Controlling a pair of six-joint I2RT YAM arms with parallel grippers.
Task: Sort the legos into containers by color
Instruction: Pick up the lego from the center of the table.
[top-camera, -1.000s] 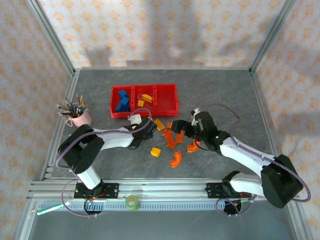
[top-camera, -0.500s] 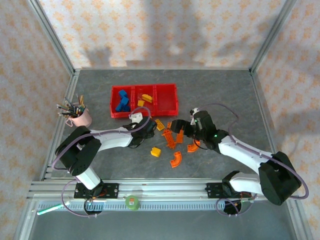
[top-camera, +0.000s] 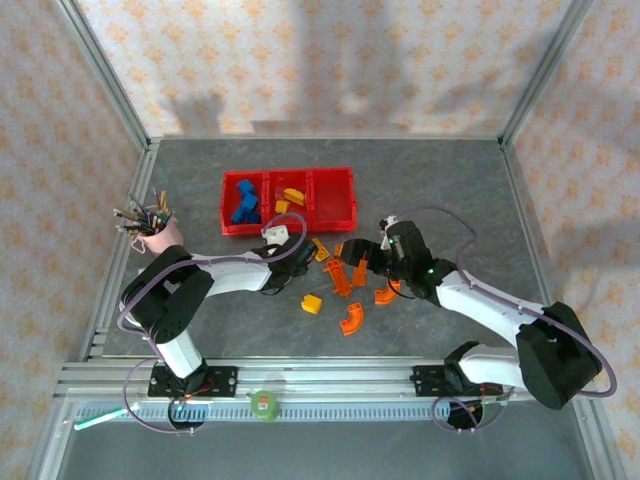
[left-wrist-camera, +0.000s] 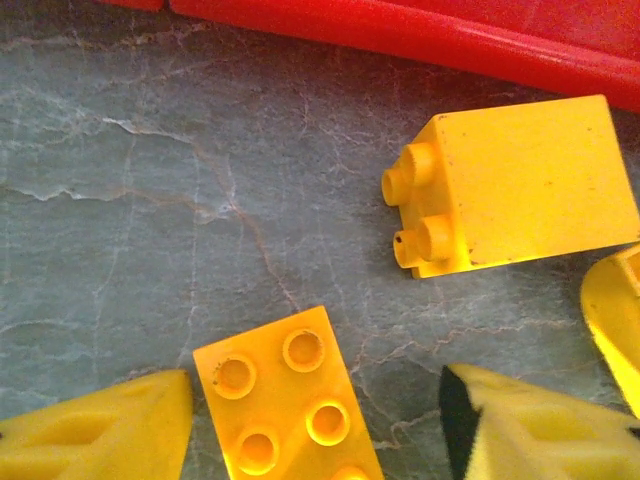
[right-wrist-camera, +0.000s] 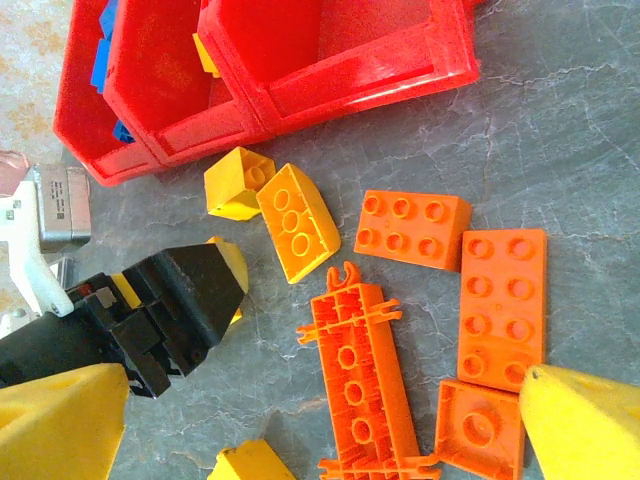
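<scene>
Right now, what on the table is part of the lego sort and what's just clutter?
Part of the job:
- yellow bricks beside the tray
- orange bricks
- orange arch
- blue bricks, already binned
- red three-bin tray

Lying about:
- pink cup holding pens
- small green round item on the front rail

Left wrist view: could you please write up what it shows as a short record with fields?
surface: grey marbled tabletop
left gripper: open, yellow fingers either side of a brick
between the fingers: flat yellow plastic brick, studs up, not clamped; a gap shows beside one finger
beyond it: yellow plastic cube brick, lying on its side
top edge: red translucent plastic tray, near wall
picture's right edge: curved yellow piece, cut off
</scene>
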